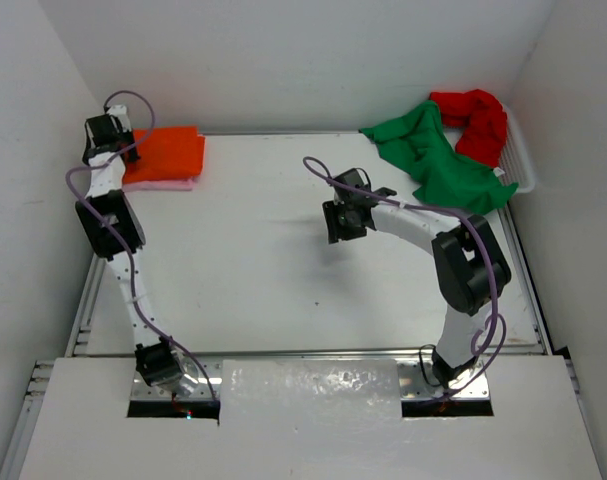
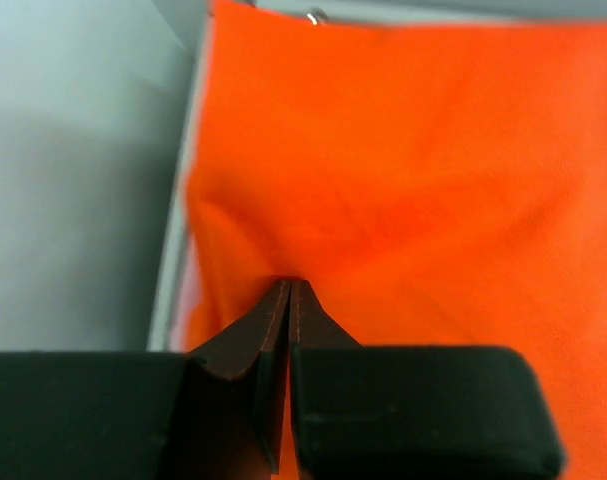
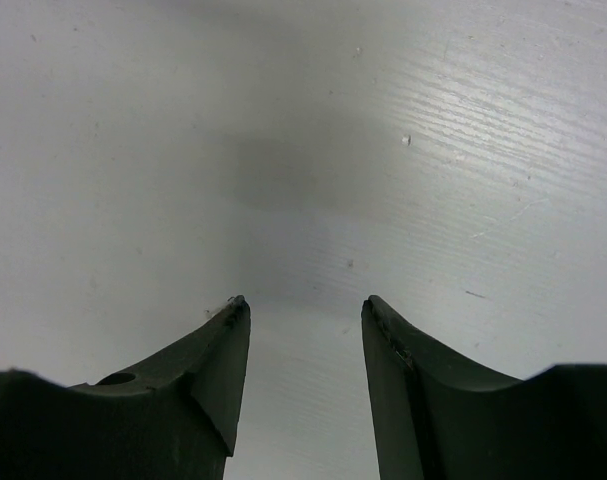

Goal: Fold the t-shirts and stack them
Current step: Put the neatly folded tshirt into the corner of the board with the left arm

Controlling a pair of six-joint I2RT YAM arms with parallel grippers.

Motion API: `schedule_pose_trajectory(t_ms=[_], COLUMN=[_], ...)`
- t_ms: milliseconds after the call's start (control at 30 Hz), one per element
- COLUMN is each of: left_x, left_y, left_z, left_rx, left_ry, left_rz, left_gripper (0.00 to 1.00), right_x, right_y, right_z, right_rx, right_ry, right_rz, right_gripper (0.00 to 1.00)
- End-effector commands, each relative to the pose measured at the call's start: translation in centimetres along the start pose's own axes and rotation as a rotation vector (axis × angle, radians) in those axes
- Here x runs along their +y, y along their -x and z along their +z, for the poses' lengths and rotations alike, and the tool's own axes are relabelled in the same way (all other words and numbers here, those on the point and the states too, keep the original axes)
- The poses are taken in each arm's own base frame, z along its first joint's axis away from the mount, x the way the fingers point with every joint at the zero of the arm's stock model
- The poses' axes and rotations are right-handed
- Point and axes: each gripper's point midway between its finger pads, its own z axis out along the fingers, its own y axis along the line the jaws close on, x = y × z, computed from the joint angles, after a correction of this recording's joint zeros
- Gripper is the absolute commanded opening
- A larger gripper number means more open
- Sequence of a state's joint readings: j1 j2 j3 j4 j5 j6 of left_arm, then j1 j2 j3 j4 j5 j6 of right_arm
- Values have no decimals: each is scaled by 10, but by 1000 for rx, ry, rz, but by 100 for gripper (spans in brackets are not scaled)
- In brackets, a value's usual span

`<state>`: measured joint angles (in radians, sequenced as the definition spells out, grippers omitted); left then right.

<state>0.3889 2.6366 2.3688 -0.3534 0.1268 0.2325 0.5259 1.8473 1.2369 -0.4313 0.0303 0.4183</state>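
Note:
A folded bright orange t-shirt lies on a folded pink t-shirt at the table's far left corner. My left gripper sits at the stack's left edge. In the left wrist view it is shut, and orange cloth puckers into creases at its tips. A crumpled green t-shirt and a red t-shirt spill from the far right corner. My right gripper hovers mid-table, and its jaws stand open over bare white table with nothing between them.
A white mesh basket stands at the far right under the red and green shirts. White walls close in the table on the left, back and right. A metal rail runs along the table's left edge.

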Motion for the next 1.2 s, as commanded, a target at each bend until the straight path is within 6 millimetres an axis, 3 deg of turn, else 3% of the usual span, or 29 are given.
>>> schedule_pose_trajectory(t_ms=[0,67,100,167,367,467,600,700,733,767,833,867,900,933,967,1000,1033,1067,1100,1133,1167], left_x=[15,15,5,16,53,56,59,75,85,89,93,93,86,84,77,70,54,46,35,18,7], left_y=[54,55,56,56,31,20,33,42,42,44,44,60,61,86,81,87,109,112,106,118,110], left_z=[-25,-27,-28,-28,-13,-11,-20,-30,-34,-37,-46,-61,-68,-94,-100,-111,-135,-144,-151,-168,-173], left_rx=[-157,-181,-189,-202,-139,-110,-132,-135,-126,-122,-98,-118,-111,-158,-139,-148,-190,-187,-152,-170,-131], left_ry=[-53,-123,-202,-203,-6,13,27,111,163,182,203,207,178,172,148,119,66,43,14,-19,-41], left_rz=[-60,-103,-159,-197,-132,-116,-104,-80,-54,-39,-9,-1,7,16,13,17,38,48,71,101,112], left_gripper=[5,10,17,23,25,25,26,29,30,31,34,37,42,43,46,48,51,51,51,51,51], right_x=[1,2,2,2,2,2,-1,-7,-12,-19,-40,-54,-78,-94,-127,-144,-161,-176,-207,-220,-243], right_y=[24,23,25,25,30,33,39,50,64,66,98,105,131,143,150,160,178,187,193,209,205], right_z=[-13,-12,-11,-10,-12,-14,-20,-31,-40,-47,-72,-83,-105,-117,-128,-139,-151,-157,-164,-175,-160], right_rx=[-62,-52,-51,-49,-59,-62,-79,-103,-135,-128,-201,-214,-277,-307,-323,-350,-399,-429,-454,-504,-466], right_ry=[-5,-2,-2,-4,-11,-12,-30,-49,-72,-96,-126,-158,-199,-231,-284,-314,-339,-355,-368,-361,-367], right_rz=[-16,-18,-17,-18,-21,-25,-37,-27,-24,-15,15,30,62,82,129,151,171,193,248,276,311], right_gripper=[47,47,47,47,47,47,47,47,47,47,47,48,53,55,57,58,65,66,66,66,66])
